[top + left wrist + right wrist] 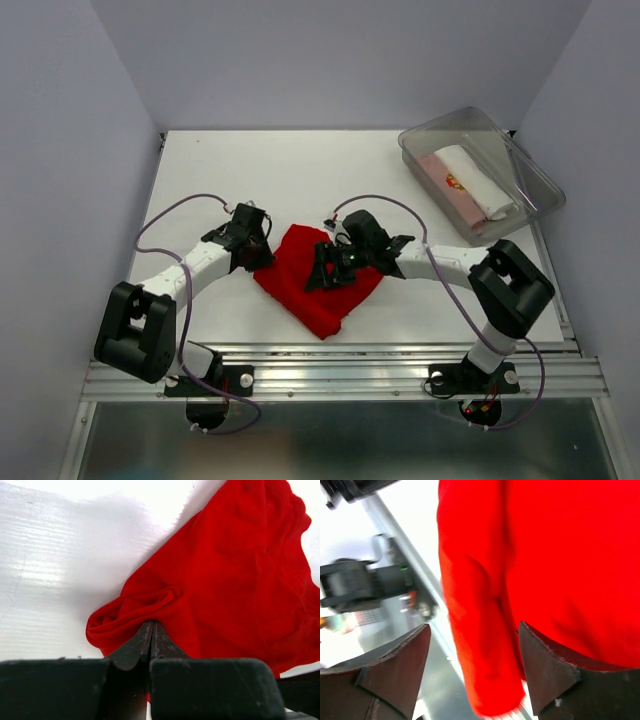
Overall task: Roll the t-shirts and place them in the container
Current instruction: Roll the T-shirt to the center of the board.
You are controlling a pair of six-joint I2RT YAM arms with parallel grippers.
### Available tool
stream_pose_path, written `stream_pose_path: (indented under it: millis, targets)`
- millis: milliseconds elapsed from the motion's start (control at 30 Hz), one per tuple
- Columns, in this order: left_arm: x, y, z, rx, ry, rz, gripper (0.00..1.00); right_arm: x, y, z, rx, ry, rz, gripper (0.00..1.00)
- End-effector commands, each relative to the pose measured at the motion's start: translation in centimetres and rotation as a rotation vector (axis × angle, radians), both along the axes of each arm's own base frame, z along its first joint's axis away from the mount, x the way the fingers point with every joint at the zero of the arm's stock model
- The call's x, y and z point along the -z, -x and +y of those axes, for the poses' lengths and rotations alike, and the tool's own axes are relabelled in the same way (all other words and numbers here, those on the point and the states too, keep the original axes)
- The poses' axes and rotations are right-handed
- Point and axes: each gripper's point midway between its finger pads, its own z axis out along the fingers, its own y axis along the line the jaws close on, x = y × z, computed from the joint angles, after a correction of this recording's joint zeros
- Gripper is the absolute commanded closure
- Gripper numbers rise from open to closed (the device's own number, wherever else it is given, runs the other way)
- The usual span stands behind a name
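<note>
Red t-shirt (325,300) pinched in L jaws; R jaws open astride it; bin (532,170) w/ rolls (470,180) far right.

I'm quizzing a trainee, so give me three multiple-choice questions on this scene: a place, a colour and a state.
1. Where are the rolled shirts? A) in the clear bin B) beside the left arm's base C) on the front rail
2. What colour is the unrolled shirt? A) blue B) white C) red
3. How is the left tool? A) wide open B) shut on the unrolled shirt C) out of view
Answers: A, both rolls lie in the bin at far right; C, it is bright red in every view; B, its jaws press together on a fold.
</note>
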Motion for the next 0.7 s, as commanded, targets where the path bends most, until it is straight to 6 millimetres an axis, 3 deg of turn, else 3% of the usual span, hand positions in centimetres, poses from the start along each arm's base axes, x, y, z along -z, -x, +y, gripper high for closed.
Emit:
stream_pose_path:
  millis: [0, 67, 133, 167, 200, 400, 533, 667]
  targets:
    - [-0.3, -1.1, -0.1, -0.013, 0.010, -0.035, 1.00, 1.2, 0.0, -4.0, 0.043, 0.254, -0.168, 0.23]
    - [-0.2, -1.1, -0.1, -0.008, 0.008, -0.031, 1.00, 1.5, 1.0, -5.2, 0.051, 0.366, -0.228, 0.22]
    - [-0.3, -1.2, -0.3, -0.004, 0.013, -0.034, 1.00, 1.6, 1.9, -6.1, 0.061, 0.372, -0.223, 0.22]
    - [-0.3, -1.3, -0.2, -0.007, 0.014, -0.034, 1.00, 0.5, 2.5, -5.8, 0.059, 0.336, -0.251, 0.22]
    - [-0.3, -1.3, -0.3, -0.006, 0.015, -0.033, 1.00, 1.1, 2.9, -6.4, 0.071, 0.350, -0.238, 0.22]
    - [0.2, -1.4, -0.3, -0.003, 0.008, -0.023, 1.00, 0.7, 5.2, -5.1, 0.010, 0.318, -0.270, 0.22]
    - [0.1, -1.6, -0.3, -0.006, 0.004, -0.026, 1.00, 1.8, 5.7, -4.2, -0.031, 0.331, -0.253, 0.25]
    - [0.0, -1.9, -0.4, -0.008, 0.005, -0.031, 1.00, 1.9, 6.1, -3.3, -0.057, 0.304, -0.251, 0.34]
